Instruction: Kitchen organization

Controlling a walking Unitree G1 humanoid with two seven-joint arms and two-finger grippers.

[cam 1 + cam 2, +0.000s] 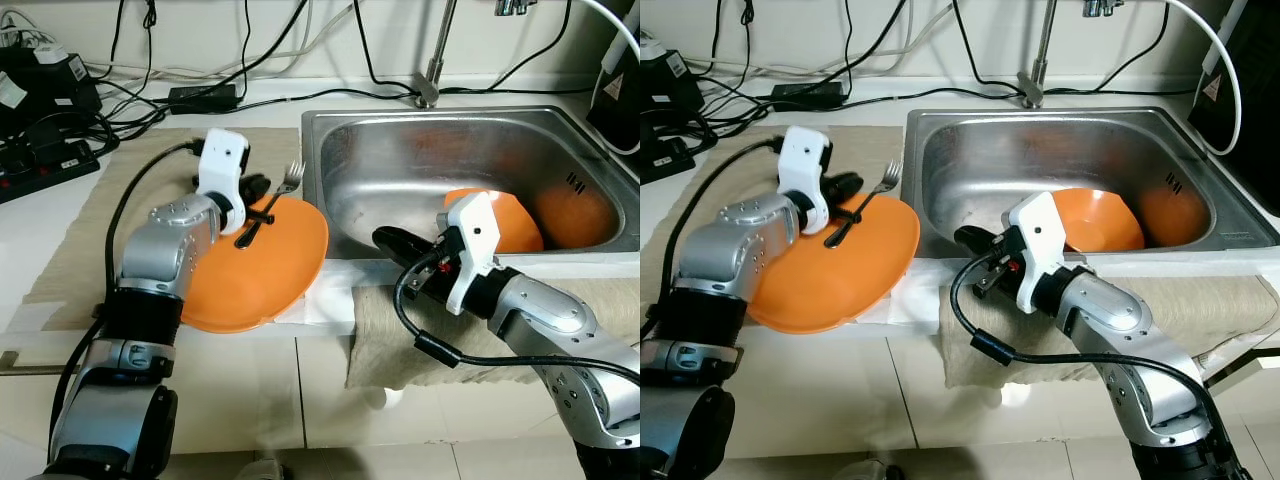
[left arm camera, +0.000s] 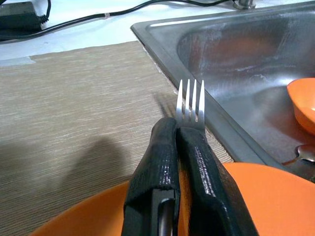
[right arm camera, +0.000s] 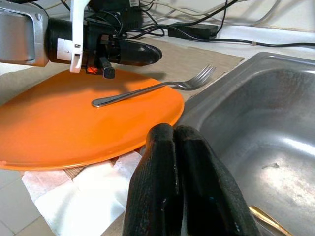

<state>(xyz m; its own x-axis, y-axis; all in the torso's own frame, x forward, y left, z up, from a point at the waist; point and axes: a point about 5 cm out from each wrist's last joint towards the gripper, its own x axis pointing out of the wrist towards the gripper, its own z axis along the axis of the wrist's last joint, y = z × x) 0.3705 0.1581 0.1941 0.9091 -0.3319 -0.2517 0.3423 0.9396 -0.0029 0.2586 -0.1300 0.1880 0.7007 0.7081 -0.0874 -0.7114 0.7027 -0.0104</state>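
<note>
An orange plate (image 1: 280,265) lies on the counter left of the steel sink (image 1: 400,130). A silver fork (image 1: 291,179) rests across the plate, its tines (image 2: 191,101) poking past the rim toward the sink. My left gripper (image 1: 262,186) hovers just over the fork, fingers (image 2: 162,157) pressed together, and does not seem to grip it. An orange bowl (image 1: 515,215) sits in the sink. My right gripper (image 1: 385,238) is shut and empty at the sink's front left rim, pointing toward the plate (image 3: 74,128).
White paper towel (image 1: 330,292) lies under the plate's edge. A beige cloth (image 1: 390,340) hangs over the counter front. A woven mat (image 1: 150,160) covers the counter. Cables and a power strip (image 1: 50,165) crowd the back left. The faucet (image 1: 430,80) stands behind the sink.
</note>
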